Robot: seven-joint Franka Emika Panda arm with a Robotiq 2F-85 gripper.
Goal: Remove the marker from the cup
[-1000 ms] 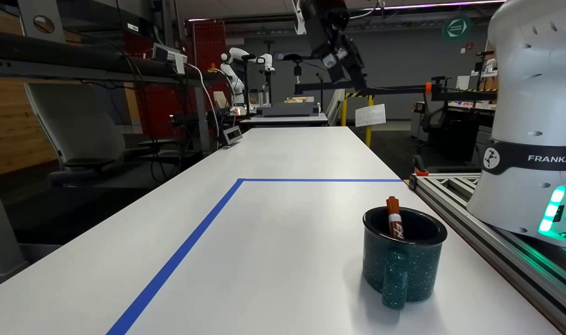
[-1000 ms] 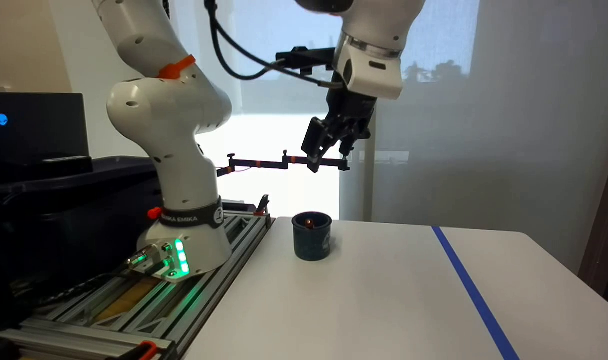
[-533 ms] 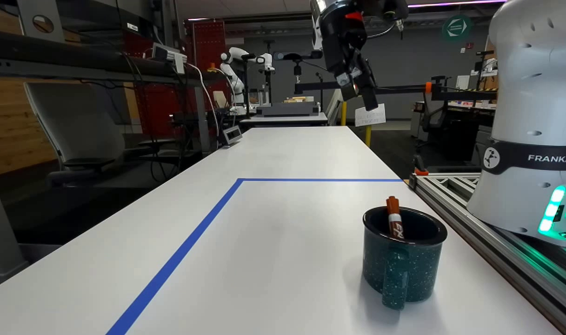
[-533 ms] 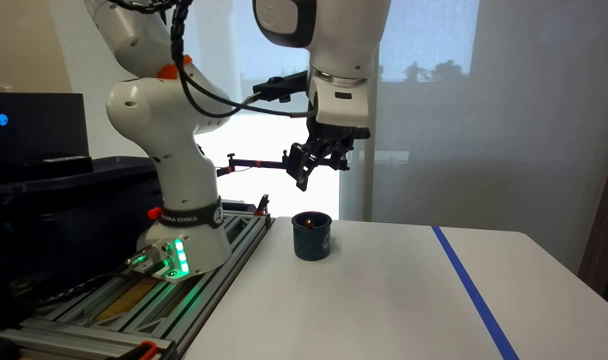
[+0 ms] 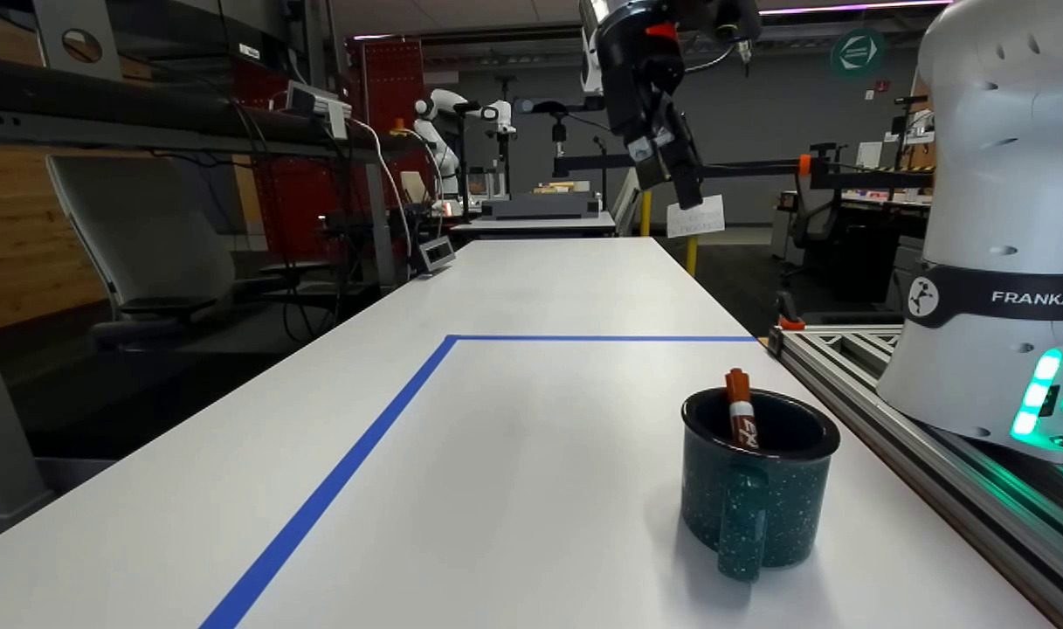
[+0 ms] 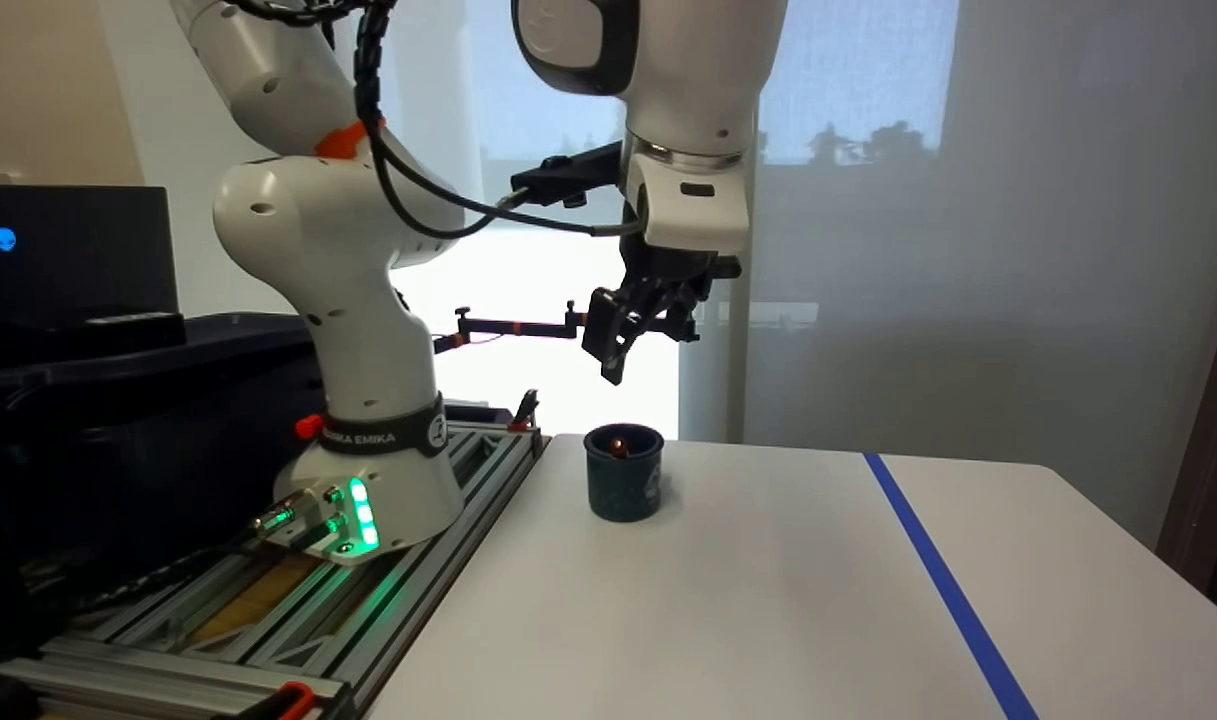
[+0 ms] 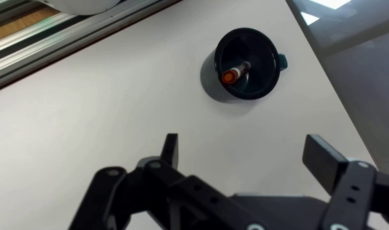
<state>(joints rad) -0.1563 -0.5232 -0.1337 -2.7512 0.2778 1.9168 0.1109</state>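
A white robot arm (image 6: pixel 318 220) holds its black two-fingered end effector (image 7: pixel 244 155) above a white desk (image 5: pixel 540 454), its fingers (image 7: pixel 322 163) spread wide with nothing between them. A slim cylindrical marker (image 7: pixel 237 71) with an orange cap (image 5: pixel 737 386), white band and dark reddish barrel leans cap-up inside a speckled, glossy dark-teal cup (image 5: pixel 797 511) standing upright on the desk. The slant likely comes from the cup's broad mouth, which leaves the slim marker room to tip until the wall props it. In an exterior view the cap pokes above the rim, probably the easiest part to pinch. The wide finger spread appears meant to straddle it without jostling the cup, whose handle (image 7: pixel 283 61) points toward a nearby desk edge. Extraction has yet to begin.
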